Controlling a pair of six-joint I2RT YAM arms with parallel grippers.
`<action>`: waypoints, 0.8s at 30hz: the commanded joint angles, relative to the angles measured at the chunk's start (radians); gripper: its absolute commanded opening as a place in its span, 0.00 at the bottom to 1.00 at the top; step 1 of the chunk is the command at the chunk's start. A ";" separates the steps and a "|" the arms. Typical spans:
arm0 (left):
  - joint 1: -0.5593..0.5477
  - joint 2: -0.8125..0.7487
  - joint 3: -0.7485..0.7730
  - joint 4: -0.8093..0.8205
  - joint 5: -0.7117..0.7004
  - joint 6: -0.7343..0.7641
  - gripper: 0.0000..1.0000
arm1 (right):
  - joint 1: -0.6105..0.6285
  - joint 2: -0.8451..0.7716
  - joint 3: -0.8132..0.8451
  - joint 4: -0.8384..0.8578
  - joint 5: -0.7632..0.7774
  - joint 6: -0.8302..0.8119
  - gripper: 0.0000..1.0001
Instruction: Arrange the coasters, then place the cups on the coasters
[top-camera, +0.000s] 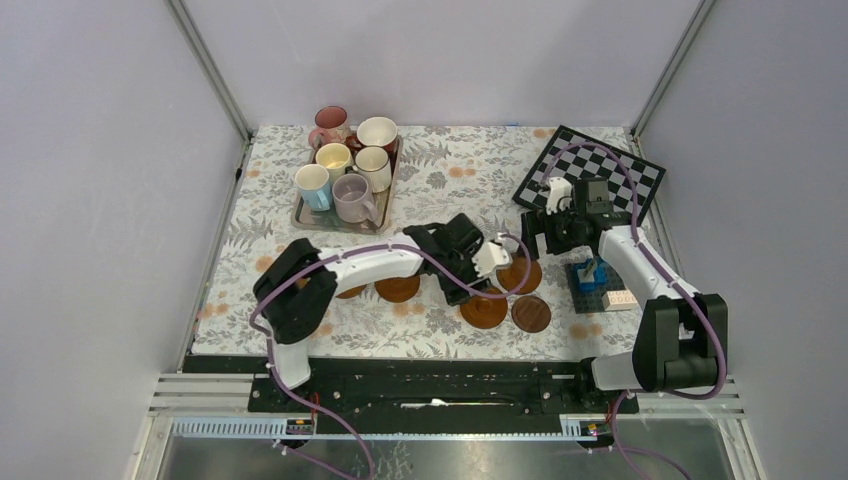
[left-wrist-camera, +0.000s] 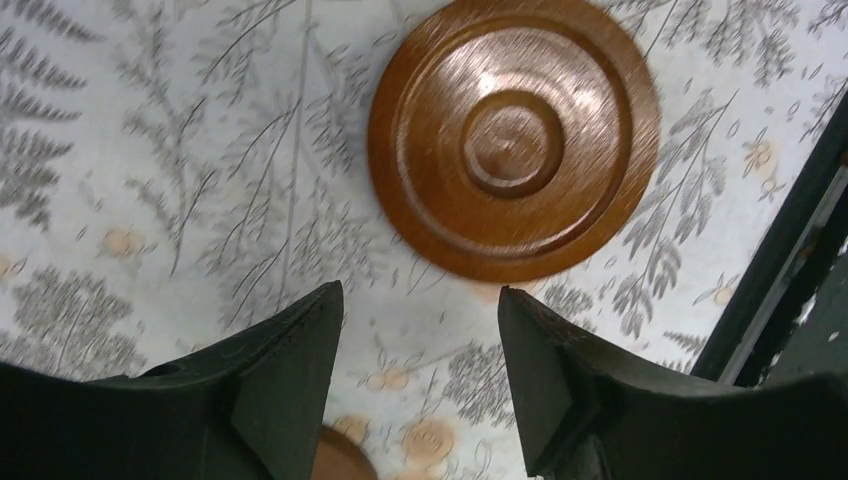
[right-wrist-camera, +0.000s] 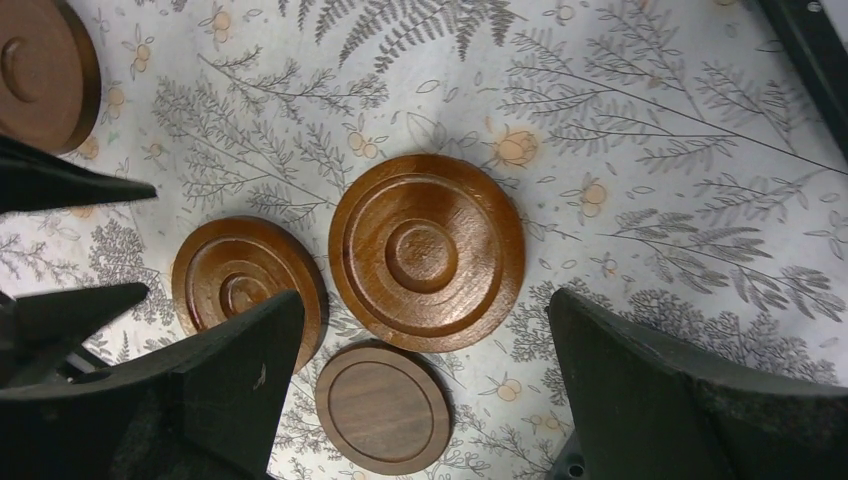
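While left hand (left-wrist-camera: 420, 295) is held spread, empty, behind one coaster (left-wrist-camera: 513, 138) | right hand (right-wrist-camera: 425, 300) spread above big coaster (right-wrist-camera: 426, 250) | risk: dark coaster (right-wrist-camera: 383, 405) bumped if lowered crooked

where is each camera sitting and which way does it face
Top external: fixed above and behind the bases, looking down over the fern-print cloth, cups and coasters; both whole arms show, left arm and right arm.
Left wrist: on the left arm, looking down past its open left gripper at one whole coaster.
Right wrist: on the right arm, looking down past the open right gripper at four coasters.
Shared: both wrist views show brown coasters on that cloth, as the top view does.
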 joint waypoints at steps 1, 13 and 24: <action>-0.053 0.054 0.063 0.101 -0.023 -0.059 0.64 | -0.034 -0.056 0.029 0.027 0.038 0.014 0.99; -0.091 0.175 0.110 0.174 -0.086 -0.125 0.61 | -0.080 -0.083 0.015 0.047 0.051 0.026 0.99; -0.047 0.146 0.028 0.152 -0.163 -0.076 0.43 | -0.081 -0.072 0.013 0.040 0.017 -0.005 1.00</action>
